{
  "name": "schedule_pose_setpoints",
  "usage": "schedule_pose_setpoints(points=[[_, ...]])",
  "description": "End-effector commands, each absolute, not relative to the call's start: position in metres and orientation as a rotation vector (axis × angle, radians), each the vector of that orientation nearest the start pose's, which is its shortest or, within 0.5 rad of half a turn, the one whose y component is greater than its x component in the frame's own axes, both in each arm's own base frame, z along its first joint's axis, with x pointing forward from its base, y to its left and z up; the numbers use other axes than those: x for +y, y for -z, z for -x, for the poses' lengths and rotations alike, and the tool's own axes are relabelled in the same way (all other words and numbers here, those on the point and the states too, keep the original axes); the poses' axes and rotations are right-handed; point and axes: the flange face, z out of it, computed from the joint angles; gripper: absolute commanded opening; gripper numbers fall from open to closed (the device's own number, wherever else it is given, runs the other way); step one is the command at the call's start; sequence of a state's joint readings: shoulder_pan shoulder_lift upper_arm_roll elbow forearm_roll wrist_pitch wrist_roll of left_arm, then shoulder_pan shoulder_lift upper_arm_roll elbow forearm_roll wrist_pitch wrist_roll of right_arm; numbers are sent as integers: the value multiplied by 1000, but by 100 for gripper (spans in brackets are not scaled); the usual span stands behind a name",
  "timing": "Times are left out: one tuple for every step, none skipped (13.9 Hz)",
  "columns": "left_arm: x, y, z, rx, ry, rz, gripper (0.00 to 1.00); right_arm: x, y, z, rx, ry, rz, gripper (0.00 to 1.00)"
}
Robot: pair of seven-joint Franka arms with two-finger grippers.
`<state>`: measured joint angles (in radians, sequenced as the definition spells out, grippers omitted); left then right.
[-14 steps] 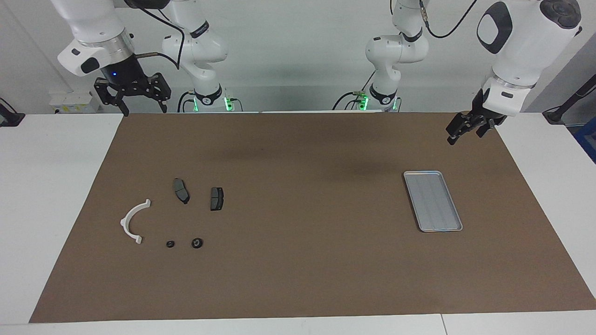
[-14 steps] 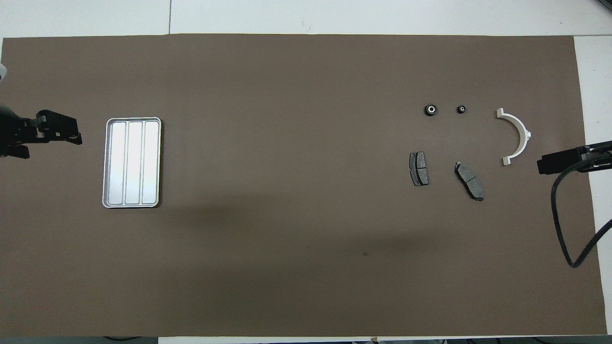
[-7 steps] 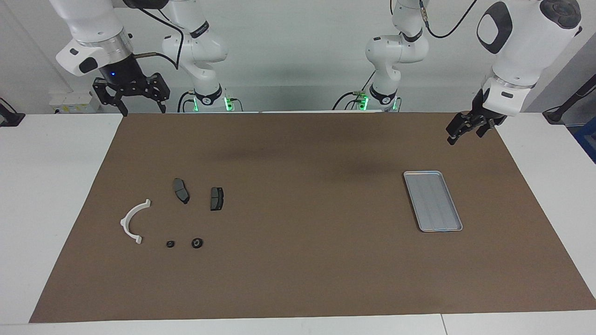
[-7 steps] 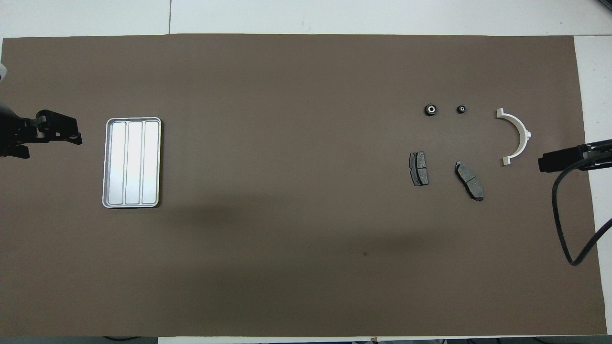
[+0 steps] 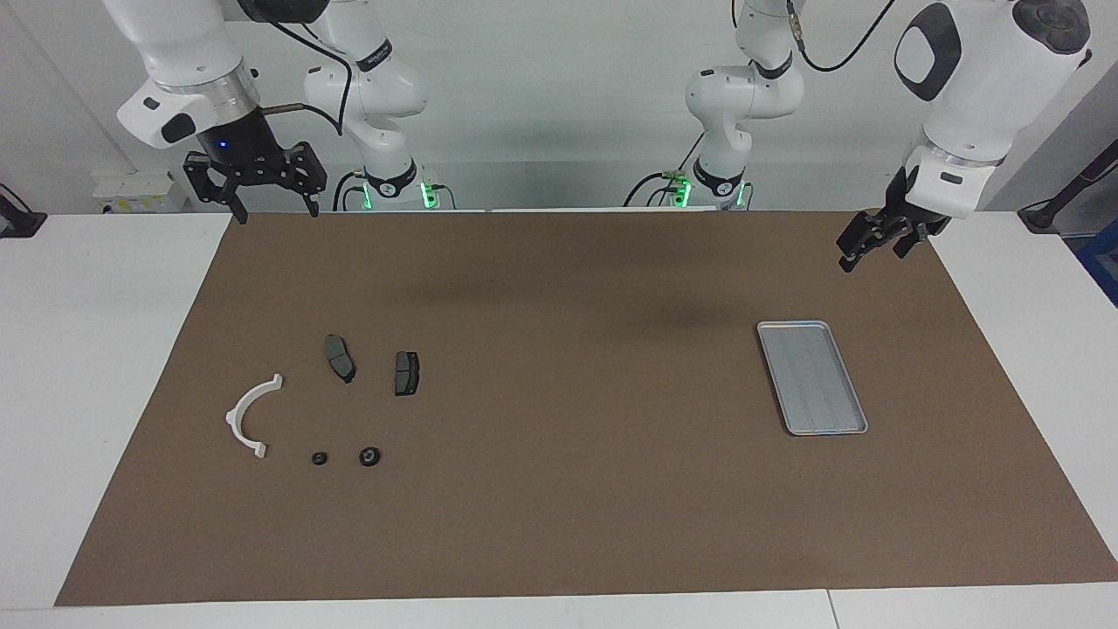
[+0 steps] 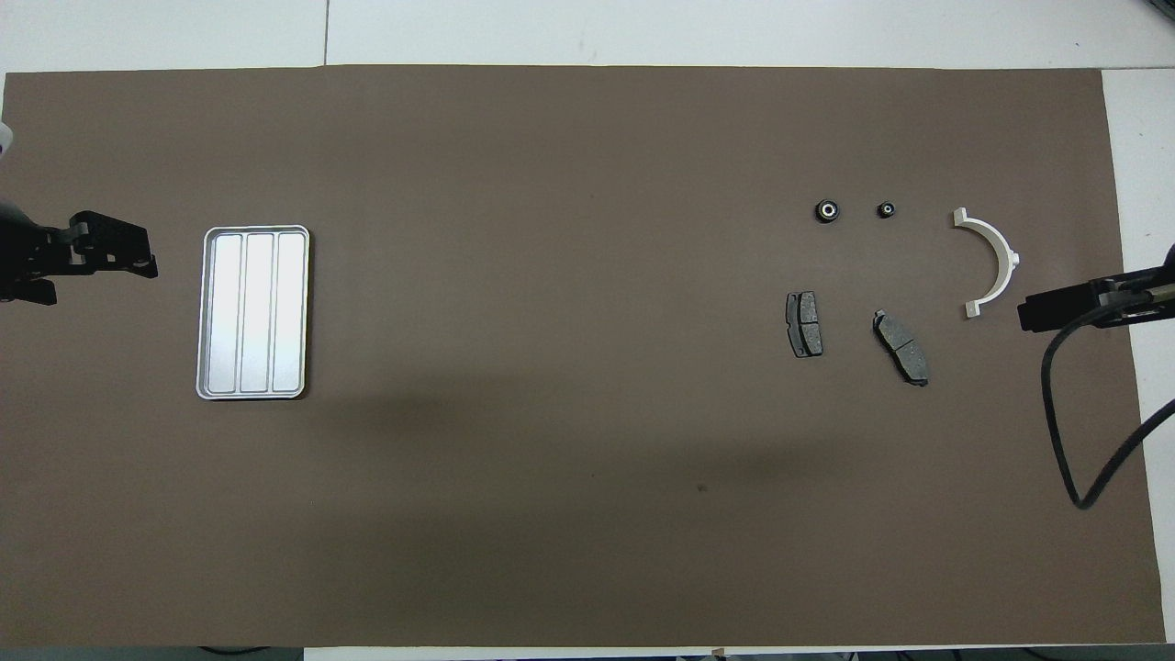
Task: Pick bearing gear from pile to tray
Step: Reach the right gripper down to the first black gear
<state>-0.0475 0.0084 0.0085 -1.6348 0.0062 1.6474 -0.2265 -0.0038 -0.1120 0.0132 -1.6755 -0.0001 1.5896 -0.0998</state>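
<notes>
Overhead, both arms are cut off at the frame's sides, the right gripper [image 6: 1042, 312] showing only its tip; two tiny black round pieces [image 6: 827, 210] are too small to identify.

The scene is lit evenly and brightly from above. Soft, blurred shadows are cast across the brown mat [image 5: 559, 489] near the robots' end. Strong glare is seen on the tray [image 6: 253, 312] in the overhead view, where it is washed almost white. Both views are rendered sharp, without noticeable edge distortion.
</notes>
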Motion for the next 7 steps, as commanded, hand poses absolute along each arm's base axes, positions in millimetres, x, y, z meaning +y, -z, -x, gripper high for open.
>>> schedule_pose_setpoints(points=[[-20, -599, -560, -290, -9, 3124, 100, 6, -599, -538, -139, 70, 3139, 100], [-20, -599, -560, -291, -7, 3124, 100, 8, -584, -549, -132, 60, 3139, 100], [-20, -599, -560, -290, -9, 3124, 100, 12, -567, -561, -111, 55, 3138, 100], [-20, -599, -560, -290, -9, 3124, 100, 25, -544, -575, -103, 43, 3137, 100], [-20, -599, -560, -290, -9, 3124, 100, 30, -520, -589, -68, 34, 3139, 100], [-20, -599, -560, -290, -9, 3124, 100, 35, -495, -603, -50, 24, 3141, 100], [-20, -599, -560, -290, -9, 3124, 100, 38, -469, -616, -48, 31, 3141, 100]])
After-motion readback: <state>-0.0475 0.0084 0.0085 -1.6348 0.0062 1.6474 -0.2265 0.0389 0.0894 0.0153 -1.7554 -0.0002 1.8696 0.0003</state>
